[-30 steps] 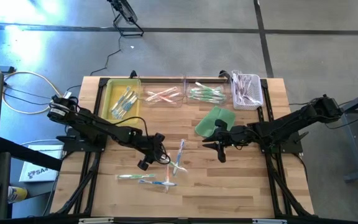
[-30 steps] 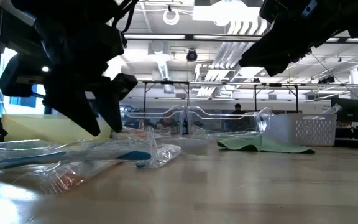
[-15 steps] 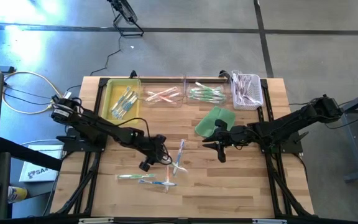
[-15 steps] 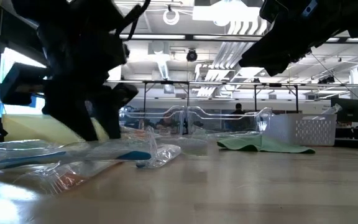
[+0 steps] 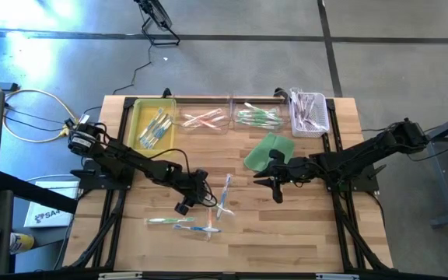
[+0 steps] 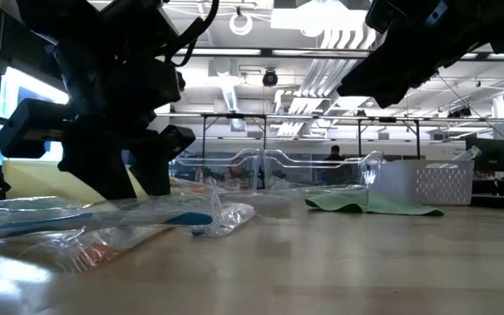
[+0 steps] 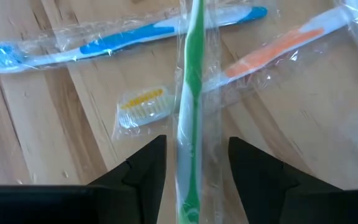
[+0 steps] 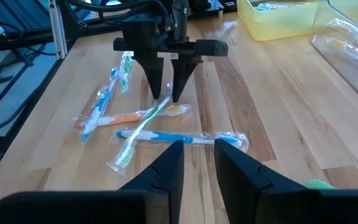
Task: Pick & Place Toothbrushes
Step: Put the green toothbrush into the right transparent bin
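Several wrapped toothbrushes lie flat on the wooden table near its middle point(image 5: 224, 201) and toward the near edge point(image 5: 179, 223). My left gripper point(image 5: 198, 196) stands open, pointing down at a slant over a green-handled toothbrush point(image 7: 190, 118). Its two fingers point(image 7: 146, 171) straddle the handle, with a gap on both sides. In the right wrist view the same gripper point(image 8: 167, 94) hovers just above that toothbrush point(image 8: 143, 127). My right gripper point(image 5: 267, 181) waits to the right, above the table, slightly open with nothing in it point(image 8: 199, 163).
Along the far edge stand a yellow bin point(image 5: 138, 117), two clear trays point(image 5: 204, 128) point(image 5: 257, 127) and a white basket point(image 5: 321, 124), all holding toothbrushes. A green cloth point(image 5: 269, 152) lies flat beside my right gripper. Bare wood shows at the near right.
My left gripper has come down a little toward the green-handled toothbrush and stayed open. The toothbrushes have not moved.
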{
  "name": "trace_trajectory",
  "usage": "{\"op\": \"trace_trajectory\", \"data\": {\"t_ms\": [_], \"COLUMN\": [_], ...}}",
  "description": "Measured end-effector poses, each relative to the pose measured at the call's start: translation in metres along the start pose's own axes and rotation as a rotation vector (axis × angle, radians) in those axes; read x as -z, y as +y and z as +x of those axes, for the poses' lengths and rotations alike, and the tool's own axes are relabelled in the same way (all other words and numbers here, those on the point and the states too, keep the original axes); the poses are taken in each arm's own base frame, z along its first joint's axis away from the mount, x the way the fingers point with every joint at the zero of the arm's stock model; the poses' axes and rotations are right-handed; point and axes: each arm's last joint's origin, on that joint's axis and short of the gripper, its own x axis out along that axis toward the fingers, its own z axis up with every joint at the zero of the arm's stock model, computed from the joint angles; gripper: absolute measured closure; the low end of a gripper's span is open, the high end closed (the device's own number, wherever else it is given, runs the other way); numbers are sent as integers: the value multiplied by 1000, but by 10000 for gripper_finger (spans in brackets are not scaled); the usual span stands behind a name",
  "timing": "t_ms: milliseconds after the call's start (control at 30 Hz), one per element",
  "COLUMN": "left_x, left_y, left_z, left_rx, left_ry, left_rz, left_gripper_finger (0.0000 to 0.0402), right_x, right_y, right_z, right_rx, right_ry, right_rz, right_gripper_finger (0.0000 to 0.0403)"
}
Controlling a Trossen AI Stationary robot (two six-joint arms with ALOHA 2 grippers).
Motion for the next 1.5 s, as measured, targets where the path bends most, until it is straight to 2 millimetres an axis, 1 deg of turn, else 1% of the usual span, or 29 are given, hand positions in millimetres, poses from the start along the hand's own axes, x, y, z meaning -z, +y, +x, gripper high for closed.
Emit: {"op": "trace_trajectory", "data": {"t_ms": [133,233,600,767,1500], "left_x": [0,0,0,0,0], "left_y": [0,0,0,0,0], "left_z": [0,0,0,0,0], "left_rx": [0,0,-4,-4,18], "left_ry": [0,0,-1,-1,-7], "left_rz": [-1,-2,-21,-21,-22], "left_gripper_finger": [234,246,346,376,381], "right_x": [0,0,0,0,0], "right_y": [0,0,0,0,0], "right_z": [0,0,0,0,0], "right_rx": [0,0,0,0,0], "right_ry": [0,0,0,0,0], "right_rz": [0,0,0,0,0], "right_gripper_finger": [321,321,321,321,321]}}
